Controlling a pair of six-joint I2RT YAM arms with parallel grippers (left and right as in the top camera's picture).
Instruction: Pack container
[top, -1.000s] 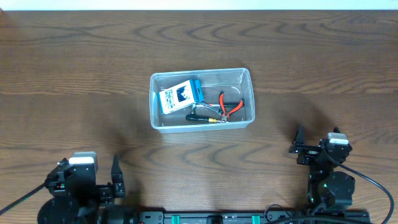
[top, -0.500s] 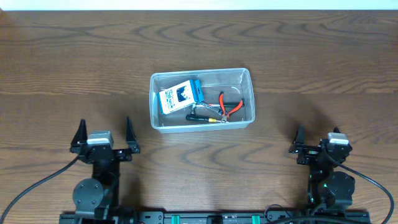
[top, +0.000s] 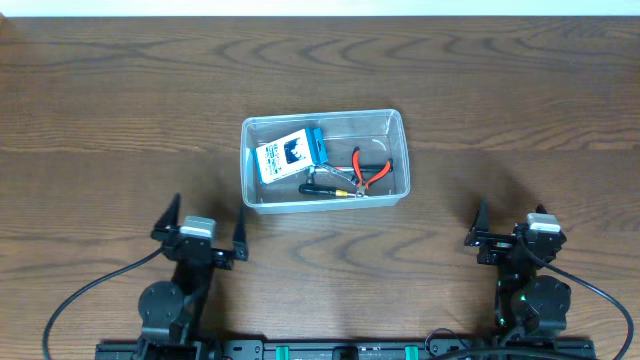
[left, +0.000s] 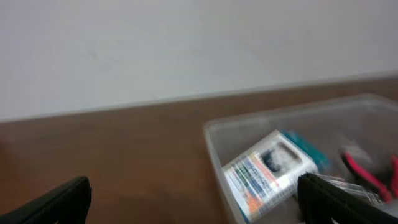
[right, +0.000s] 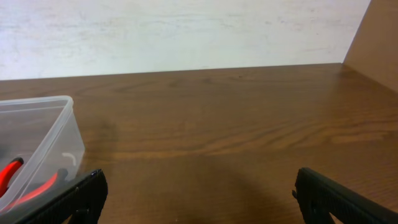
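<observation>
Mostly blurred, the left wrist view shows the bin (left: 298, 113) cut off at the right and bottom edges. A white-label pack (left: 270, 168) inside it is legible only as colour patches, and red pliers (left: 367, 174) are just a smear. The right wrist view catches only one corner of the bin (right: 53, 134) at the frame's left edge, w/ red handles (right: 18, 180) dim through the wall; the rest is out of frame.

From overhead the bin (top: 370, 128) sits mid-worktop (top: 120, 90), well apart from the right arm only. Its long axis runs left-right, roughly parallel to the near edge, w/ the right end a touch farther back. Inside, the pack (top: 285, 158) lies at the left end, the pliers (top: 370, 168) at the right w/ jaws toward the near wall, and a black tool (top: 328, 188) along the near wall. Whether the tool touches the pliers is hard to tell.

The left hand (top: 208, 215) is near the bin's near-left corner, not touching, fingers spread wide & empty; same in its own cam (left: 194, 186). The right hand (top: 510, 225) is off to the near right, also spread wide & empty per its cam (right: 196, 186). Overhead, one of its fingers is hidden by the wrist unit.
</observation>
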